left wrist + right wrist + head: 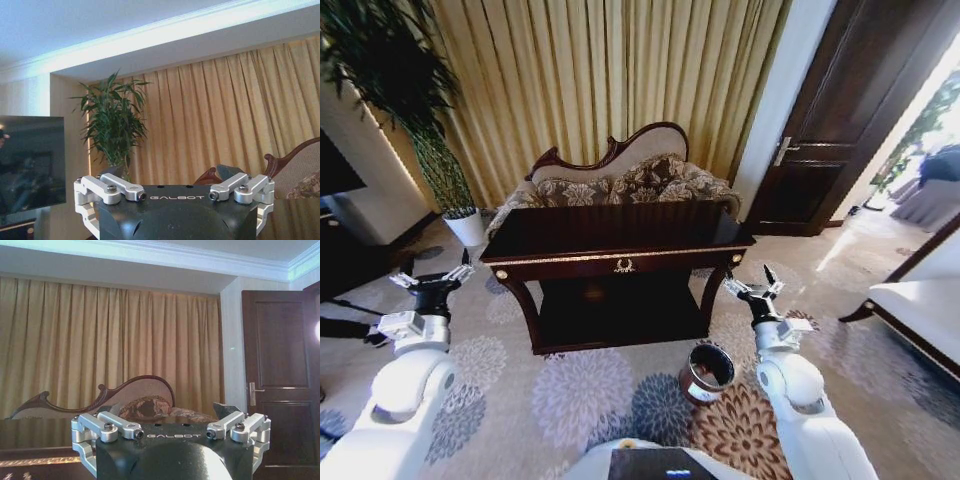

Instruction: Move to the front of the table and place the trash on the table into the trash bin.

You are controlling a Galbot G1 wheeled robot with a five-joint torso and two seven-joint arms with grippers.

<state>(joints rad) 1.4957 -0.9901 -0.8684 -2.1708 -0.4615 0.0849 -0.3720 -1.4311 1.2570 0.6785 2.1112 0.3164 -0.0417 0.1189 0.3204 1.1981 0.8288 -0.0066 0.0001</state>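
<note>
My left gripper (432, 281) is raised to the left of the table (620, 255), clear of its left end, with its silver metal fingers (458, 272) spread apart and nothing between them; in the left wrist view the same gripper (175, 192) shows a black housing with bright machined linkages parted on either side. Behind it stand a leafy potted plant (410, 120) in a white pot and pleated golden curtains (610, 80). The table is a dark, glossy rectangular piece with a gold trim band, a gold emblem (624, 266) at the centre of its front, curved legs and a lower shelf; I cannot make out any trash on its polished top. Behind the table sits a sofa (620, 180) with a carved wooden frame and patterned cushions. The trash bin (706, 372) is a small round reddish-brown vessel with a shiny metallic rim, standing on the floral carpet (570, 390) near the table's right front leg. My right gripper (754, 289) is raised just right of that leg and the bin, fingers spread wide and empty. A dark panelled door (830, 130) stands at far right.
</note>
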